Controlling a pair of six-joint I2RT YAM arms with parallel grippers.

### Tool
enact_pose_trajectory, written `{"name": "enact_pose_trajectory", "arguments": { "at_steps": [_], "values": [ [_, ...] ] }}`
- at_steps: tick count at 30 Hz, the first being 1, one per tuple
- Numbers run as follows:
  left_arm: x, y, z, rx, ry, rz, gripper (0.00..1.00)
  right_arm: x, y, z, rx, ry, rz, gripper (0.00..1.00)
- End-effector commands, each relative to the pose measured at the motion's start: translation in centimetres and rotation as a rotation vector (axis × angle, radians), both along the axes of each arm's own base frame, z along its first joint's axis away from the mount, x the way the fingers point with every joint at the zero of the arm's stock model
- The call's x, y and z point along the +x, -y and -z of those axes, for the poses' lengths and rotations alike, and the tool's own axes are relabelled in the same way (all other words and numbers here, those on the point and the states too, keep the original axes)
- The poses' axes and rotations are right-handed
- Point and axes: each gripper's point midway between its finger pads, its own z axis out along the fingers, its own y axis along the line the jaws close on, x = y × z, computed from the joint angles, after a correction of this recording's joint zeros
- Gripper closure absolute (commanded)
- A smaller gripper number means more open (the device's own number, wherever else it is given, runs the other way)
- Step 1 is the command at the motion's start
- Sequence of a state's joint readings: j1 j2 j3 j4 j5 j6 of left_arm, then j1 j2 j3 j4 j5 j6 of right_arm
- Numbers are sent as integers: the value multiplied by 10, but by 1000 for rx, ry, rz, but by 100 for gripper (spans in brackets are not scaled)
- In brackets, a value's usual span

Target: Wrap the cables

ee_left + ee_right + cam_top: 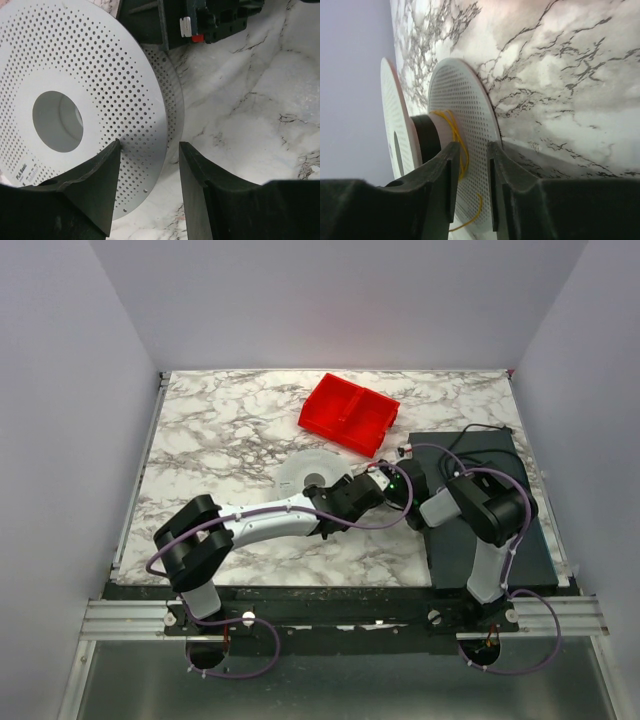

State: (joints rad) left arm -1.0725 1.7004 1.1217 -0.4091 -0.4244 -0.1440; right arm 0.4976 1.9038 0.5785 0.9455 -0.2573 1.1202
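Cables (454, 131) coil round the spool (470, 100) hub, tail trailing off — left jaws spread, right jaws barely parted.

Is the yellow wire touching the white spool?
Touching. The right wrist view shows the yellow wire looped snugly around the middle of the spool, between its two round plates.

White marble-patterned surface (215, 430) veined in grey, boxed in by plain pale grey walls (330, 300) on three sides, evenly lit.
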Motion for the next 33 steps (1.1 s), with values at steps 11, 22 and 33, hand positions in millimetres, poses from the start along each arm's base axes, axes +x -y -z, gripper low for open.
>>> {"name": "enact_pose_trajectory", "arguments": {
  "at_steps": [11, 22, 33],
  "values": [
    [-64, -5, 39, -45, -354, 88, 48, 37, 12, -59, 12, 90, 30, 48],
    [-22, 11, -42, -225, -220, 85, 18, 51, 19, -95, -80, 115, 62, 30],
    [16, -13, -145, -535, -80, -97, 1, 57, 40, -147, -210, 172, 123, 0]
  ]
}}
